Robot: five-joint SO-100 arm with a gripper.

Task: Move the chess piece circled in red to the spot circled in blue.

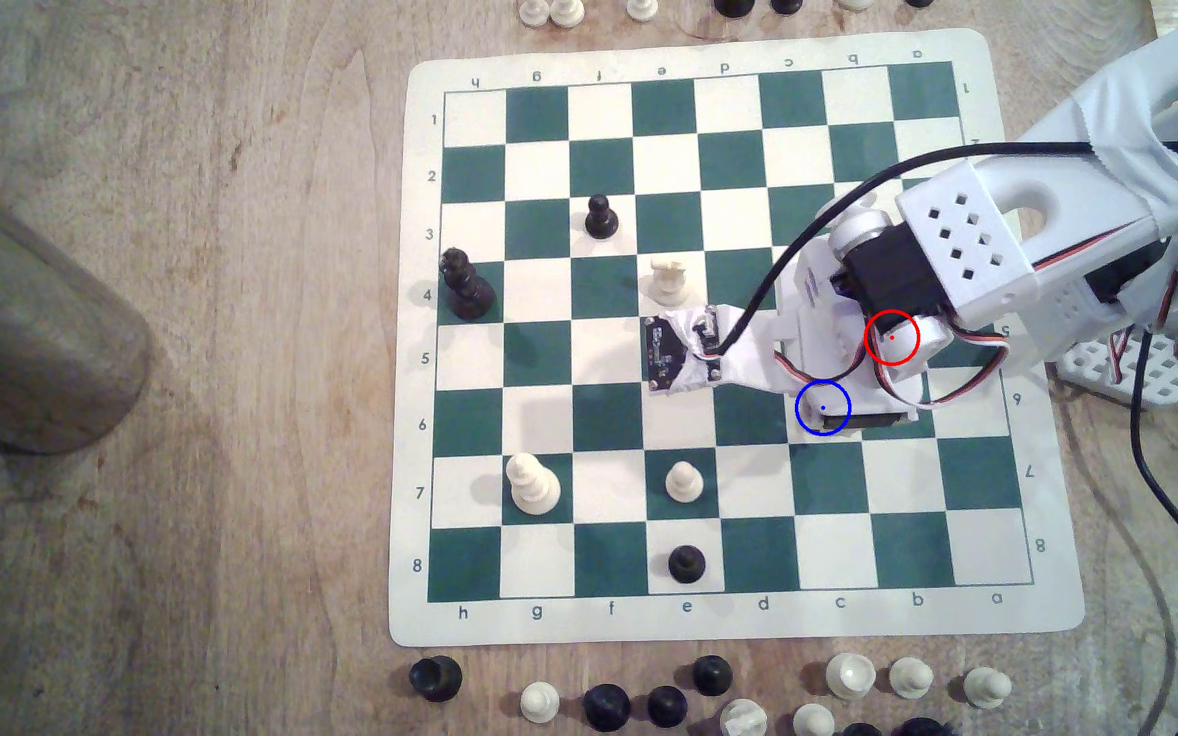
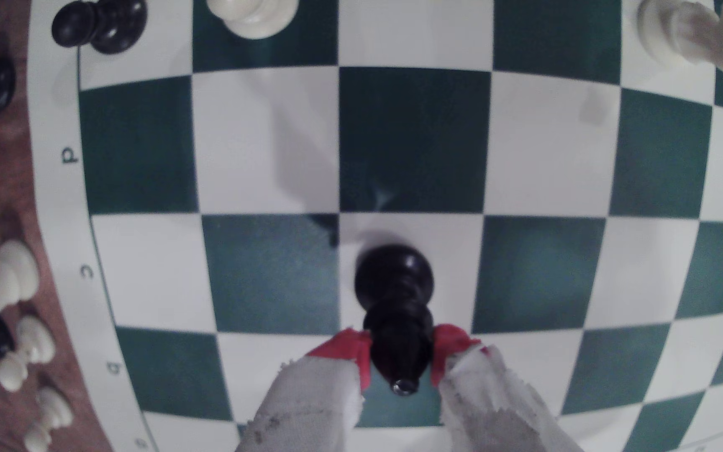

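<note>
Jaws (image 2: 401,356) pinch the chess piece (image 2: 396,304) by its upper part between red-tipped fingers (image 2: 346,347), its base over a white square. The spot (image 1: 823,407) lies under the arm, toward 8 o'clock of the red ring (image 1: 891,337). Since only the rounded top is held, the piece could tilt or slip and land off-centre.

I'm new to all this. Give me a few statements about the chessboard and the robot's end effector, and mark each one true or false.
1. The end effector is closed on a black chess piece. True.
2. The held piece is cream-white. False: it is glossy black.
3. The fingers have red tips and white cloth wrapping. True.
4. In the exterior view, the blue ring sits in the board's row 2. False: it sits in row 6, and the arm covers much of that spot.
5. Spare pieces stand off the board on the wooden table. True.
</note>
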